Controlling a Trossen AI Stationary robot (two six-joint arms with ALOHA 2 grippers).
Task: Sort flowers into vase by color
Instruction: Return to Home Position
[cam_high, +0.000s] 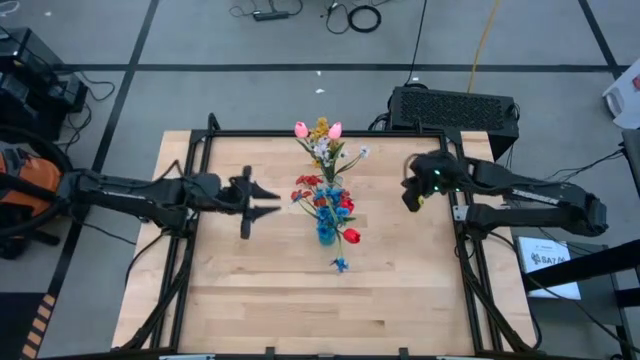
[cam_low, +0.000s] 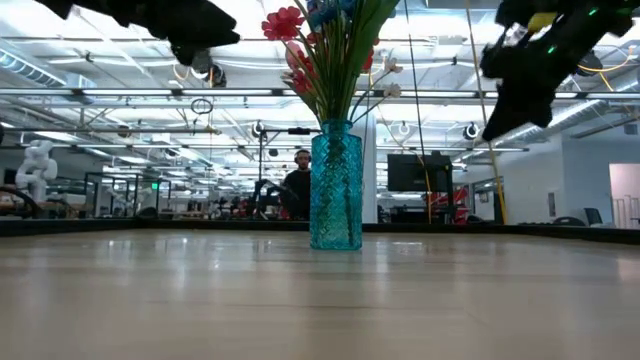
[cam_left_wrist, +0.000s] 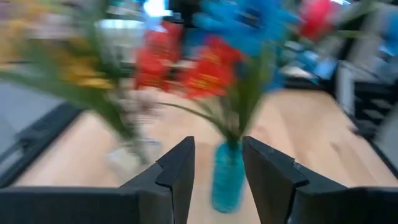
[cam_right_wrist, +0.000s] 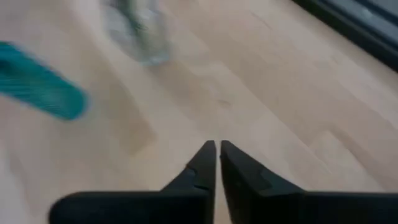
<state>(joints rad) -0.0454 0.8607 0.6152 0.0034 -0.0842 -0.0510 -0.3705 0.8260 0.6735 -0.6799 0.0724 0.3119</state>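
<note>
A blue glass vase (cam_high: 326, 232) stands on its base at the table's middle, holding red and blue flowers (cam_high: 322, 195) and a red tulip (cam_high: 351, 236). Behind it, a second bunch with pink tulips, yellow and white sprays (cam_high: 320, 140) stands in a clear vase (cam_left_wrist: 134, 155) that shows only as a blur. My left gripper (cam_high: 262, 200) is open, left of the blue vase (cam_left_wrist: 227, 177), raised and pointing at it with nothing between its fingers. My right gripper (cam_high: 410, 200) is shut and empty, raised to the right of the vases and tipped down toward the tabletop (cam_right_wrist: 261, 81).
A black frame (cam_high: 300, 133) rims the wooden table. A black box (cam_high: 455, 108) sits beyond the far right corner. In the low view, both arms hang above the tabletop, on either side of the blue vase (cam_low: 336, 185). Bare wood lies toward the near edge (cam_high: 320, 310).
</note>
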